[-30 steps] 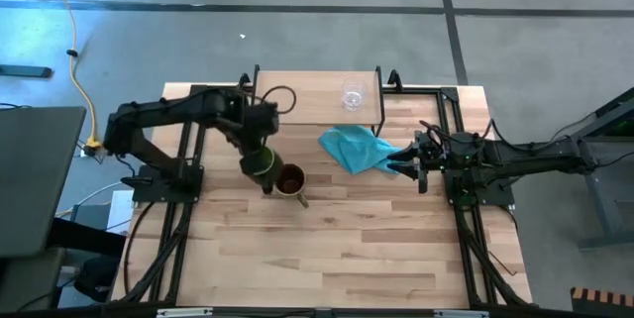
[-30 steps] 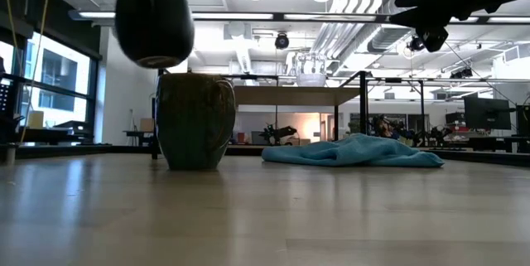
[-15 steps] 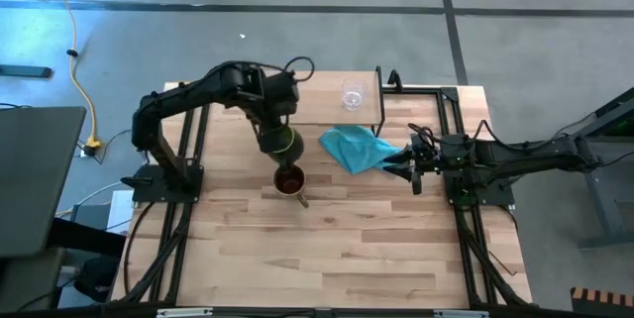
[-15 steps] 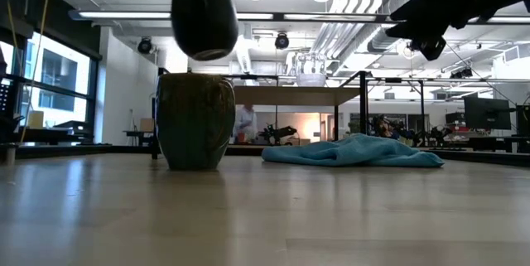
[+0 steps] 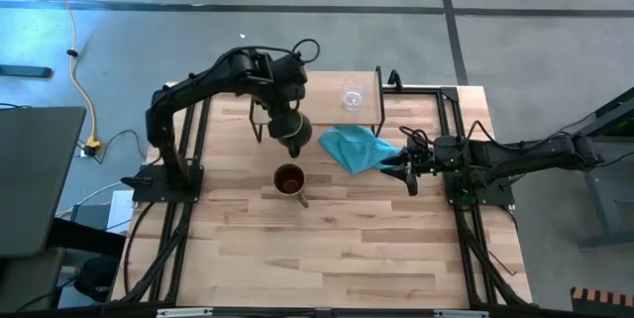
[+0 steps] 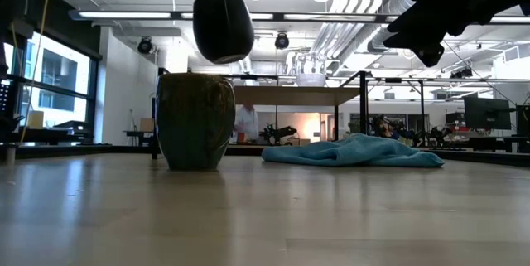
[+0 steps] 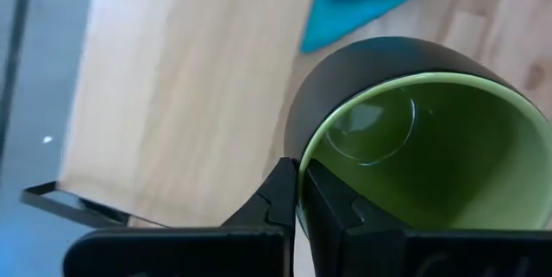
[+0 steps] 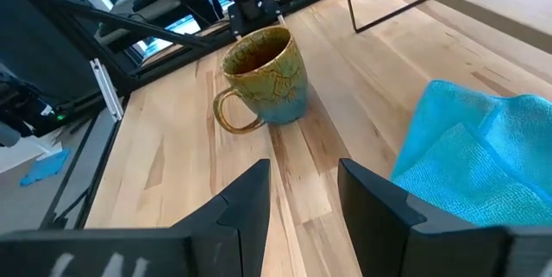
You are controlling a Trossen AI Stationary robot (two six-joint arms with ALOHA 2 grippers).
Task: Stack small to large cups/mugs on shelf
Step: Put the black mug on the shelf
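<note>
My left gripper hangs above the table near the shelf's front edge, shut on the dark mug with green inside, which also shows high up in the low view. The tan-brown handled mug stands upright on its base on the tabletop, nearer than the dark mug. The small clear glass cup stands on the light-wood shelf at the table's far side. My right gripper waits open at the table's right, beside a blue cloth. My left gripper holds the dark mug by its wall at the rim, one finger inside against the green lining and one finger outside. The fingers come from above, pointing steeply down. The mug hangs below them, mouth up, lifted clear of the table.
The blue cloth lies crumpled on the tabletop between the shelf's right end and my right gripper. Thin black legs carry the shelf. Black frame rails run along both sides of the table.
My left gripper has carried the dark mug from just left of the tan mug up and toward the table's far edge and right, toward the shelf, rolling a little. The mug stays lifted clear. The tan mug and glass cup have stayed in place.
</note>
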